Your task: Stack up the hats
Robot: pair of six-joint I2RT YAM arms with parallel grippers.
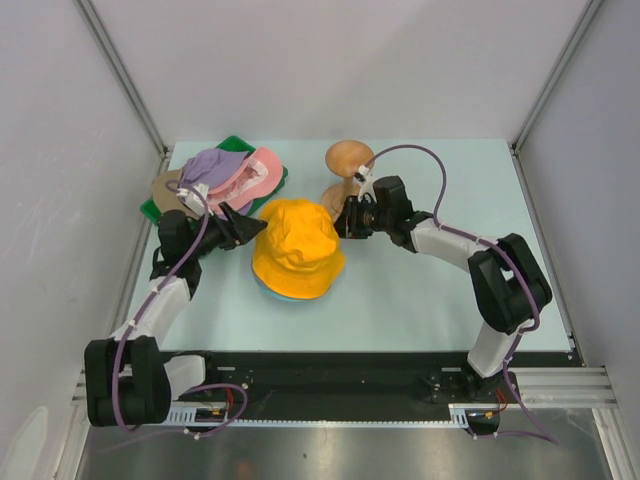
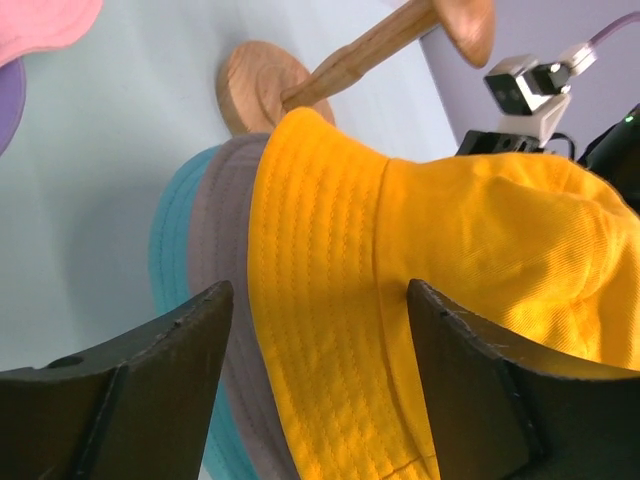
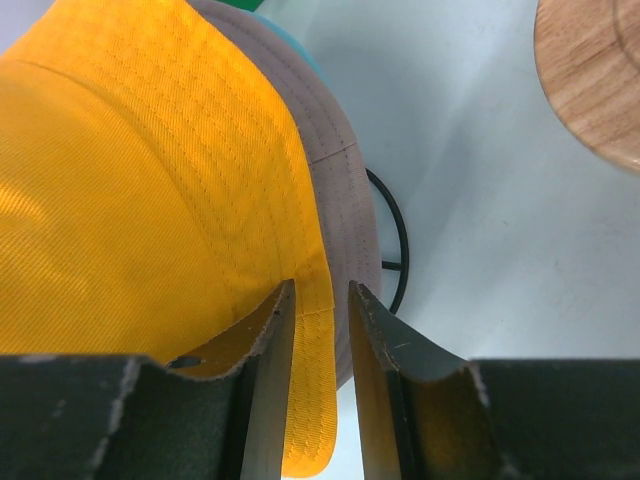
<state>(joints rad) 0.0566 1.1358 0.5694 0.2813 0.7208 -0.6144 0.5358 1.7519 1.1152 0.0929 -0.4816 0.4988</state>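
An orange bucket hat (image 1: pixel 297 247) tops a stack on a grey hat (image 2: pixel 225 260) and a teal hat (image 2: pixel 170 250) at the table's middle. My left gripper (image 1: pixel 243 228) is at the stack's left side, open wide, with the orange brim (image 2: pixel 320 330) lying loose between its fingers. From the right, my right gripper (image 1: pixel 345 218) reaches the stack. Its jaws stand a little apart around the orange brim edge (image 3: pixel 318 330), with a gap beside the cloth. Lavender (image 1: pixel 212 166), pink (image 1: pixel 255 172) and tan (image 1: pixel 165 187) hats lie piled at the back left.
The pile rests on a green tray (image 1: pixel 232 145). A wooden hourglass stand (image 1: pixel 348 157) sits upright behind the stack, close to my right gripper. A black wire ring (image 3: pixel 398 250) shows under the grey brim. Walls enclose the table on three sides.
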